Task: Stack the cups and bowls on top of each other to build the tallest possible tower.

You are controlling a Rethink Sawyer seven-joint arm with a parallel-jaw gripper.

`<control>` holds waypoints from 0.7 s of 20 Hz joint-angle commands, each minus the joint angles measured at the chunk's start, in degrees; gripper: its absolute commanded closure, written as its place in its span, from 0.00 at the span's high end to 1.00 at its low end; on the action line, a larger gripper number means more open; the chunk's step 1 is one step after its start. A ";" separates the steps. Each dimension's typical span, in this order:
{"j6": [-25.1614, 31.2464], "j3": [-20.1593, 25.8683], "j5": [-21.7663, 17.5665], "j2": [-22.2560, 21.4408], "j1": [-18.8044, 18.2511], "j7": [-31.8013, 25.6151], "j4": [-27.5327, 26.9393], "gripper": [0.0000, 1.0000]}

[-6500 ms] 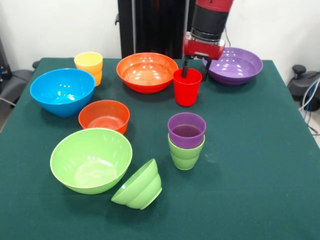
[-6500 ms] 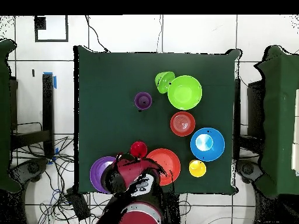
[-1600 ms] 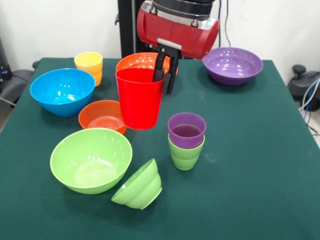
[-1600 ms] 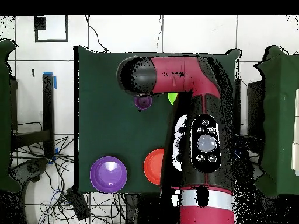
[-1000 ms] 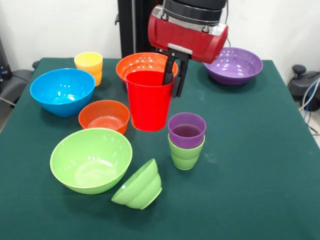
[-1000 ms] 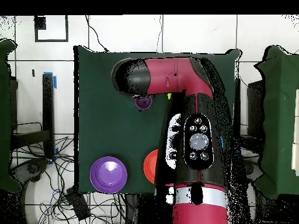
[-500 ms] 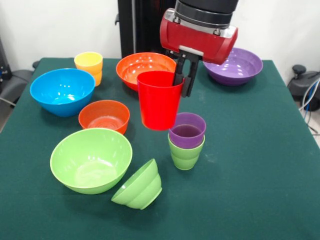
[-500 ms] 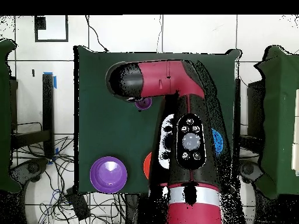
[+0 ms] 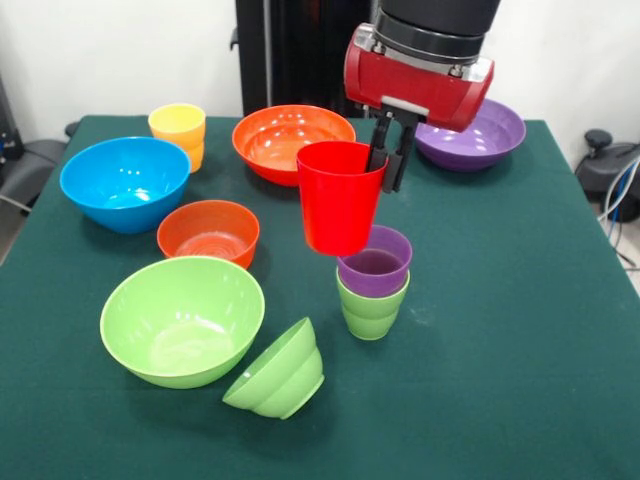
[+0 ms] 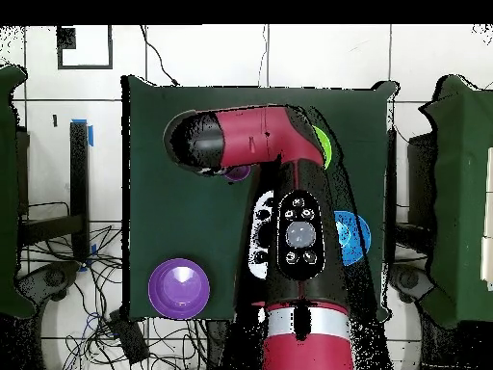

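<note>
My gripper (image 9: 388,163) is shut on the rim of the red cup (image 9: 339,200), one finger inside and one outside. The cup hangs upright in the air, its base just above and left of the purple cup (image 9: 374,260). That purple cup sits nested in the light green cup (image 9: 369,312). The yellow cup (image 9: 178,131) stands at the far left. Bowls are spread around: blue (image 9: 125,182), large orange (image 9: 286,141), purple (image 9: 483,131), small orange-red (image 9: 208,231), large green (image 9: 182,318), and a small green one (image 9: 277,372) tipped on its side. Overhead, the arm (image 10: 289,193) hides the gripper and the red cup.
In the overhead view the purple bowl (image 10: 179,287) shows whole, while only slivers of the blue bowl (image 10: 354,237) and the large green bowl (image 10: 324,146) show past the arm. The green table cover (image 9: 520,330) is bare to the right of the nested cups.
The gripper has lifted the red cup off the table, from between the large orange bowl and the purple bowl, and carried it to just beside and above the purple cup. The other cups and bowls have not moved.
</note>
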 commanded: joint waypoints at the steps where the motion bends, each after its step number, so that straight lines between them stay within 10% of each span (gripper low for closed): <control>1: -1.96 1.73 -3.63 -0.08 1.25 -3.81 6.18 0.00; 14: -2.17 0.69 -3.40 2.35 3.16 -0.97 4.54 0.00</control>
